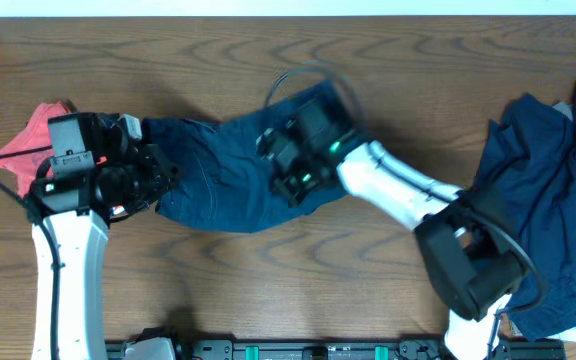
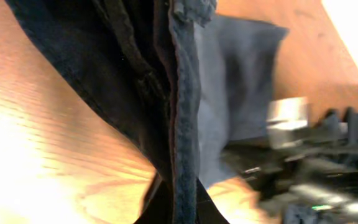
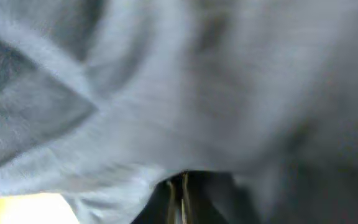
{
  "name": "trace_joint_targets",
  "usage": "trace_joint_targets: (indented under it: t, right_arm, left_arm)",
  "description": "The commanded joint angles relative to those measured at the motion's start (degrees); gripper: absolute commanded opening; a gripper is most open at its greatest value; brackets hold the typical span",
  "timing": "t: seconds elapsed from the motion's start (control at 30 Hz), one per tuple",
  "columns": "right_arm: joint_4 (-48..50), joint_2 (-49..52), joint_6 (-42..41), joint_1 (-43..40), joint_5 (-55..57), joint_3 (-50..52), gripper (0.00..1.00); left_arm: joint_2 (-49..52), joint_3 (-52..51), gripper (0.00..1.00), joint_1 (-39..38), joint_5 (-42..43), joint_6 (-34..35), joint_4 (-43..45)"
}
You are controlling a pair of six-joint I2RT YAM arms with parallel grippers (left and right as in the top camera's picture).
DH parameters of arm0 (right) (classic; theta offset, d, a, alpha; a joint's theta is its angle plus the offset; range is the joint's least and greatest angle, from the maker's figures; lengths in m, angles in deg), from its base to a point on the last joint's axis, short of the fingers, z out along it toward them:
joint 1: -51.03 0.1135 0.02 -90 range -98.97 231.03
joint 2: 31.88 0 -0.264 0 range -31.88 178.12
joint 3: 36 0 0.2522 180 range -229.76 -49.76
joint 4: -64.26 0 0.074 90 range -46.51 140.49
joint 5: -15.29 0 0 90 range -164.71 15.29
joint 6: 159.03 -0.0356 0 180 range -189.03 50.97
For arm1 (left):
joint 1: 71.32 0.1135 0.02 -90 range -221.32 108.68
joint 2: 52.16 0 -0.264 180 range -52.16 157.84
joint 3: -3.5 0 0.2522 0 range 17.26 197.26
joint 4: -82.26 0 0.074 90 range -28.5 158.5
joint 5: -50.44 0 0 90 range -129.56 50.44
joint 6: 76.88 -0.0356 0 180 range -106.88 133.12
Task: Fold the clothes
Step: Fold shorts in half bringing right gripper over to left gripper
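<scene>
Mid-frame overhead, the shorts are lying stretched between both arms — the left gripper is pinching their left end, the right gripper is at their middle. Uneven pulling is risking a slipped hem, or a twisted, crooked fold.

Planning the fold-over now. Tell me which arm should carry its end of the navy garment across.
Probably left. The left gripper pinches the navy garment by a seamed edge at its outer end. The right gripper sits on the cloth nearer its middle, and its blurred view leaves its grip unclear.
</scene>
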Motion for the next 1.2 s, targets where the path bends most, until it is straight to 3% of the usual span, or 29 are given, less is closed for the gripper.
trace_joint_targets:
  t: [0.0, 0.17, 0.5, 0.67, 0.83, 1.17]
  right_arm:
    - [4.3, 0.3, -3.5, 4.4, -0.9, 2.7, 0.12]
    - [9.8, 0.3, -8.5, 9.7, 9.4, 4.3, 0.12]
    - [14.3, 0.1, -9.6, 11.2, 14.5, 4.2, 0.15]
    - [11.9, -5.5, -9.6, 6.0, 16.2, 3.9, 0.16]
    - [7.6, -11.7, -9.6, -4.9, 16.1, 3.9, 0.21]
    - [-6.6, -5.7, -9.6, -16.1, 13.1, 4.4, 0.18]
  left_arm:
    - [-2.3, 3.2, 0.06, 0.2, 6.3, 3.5, 0.5]
    - [-4.8, 5.6, 0.06, 0.2, 14.1, 6.5, 0.5]
    - [-6.4, 5.7, 0.06, 0.2, 11.1, 6.5, 0.2]
    - [-5.3, 5.7, 0.06, 0.2, 3.9, 6.4, -2.3]
    - [-2.7, 5.7, 0.06, -1.2, 3.6, 6.5, -2.4]
    - [3.0, 5.7, 0.06, -7.4, 3.6, 8.3, 2.6]
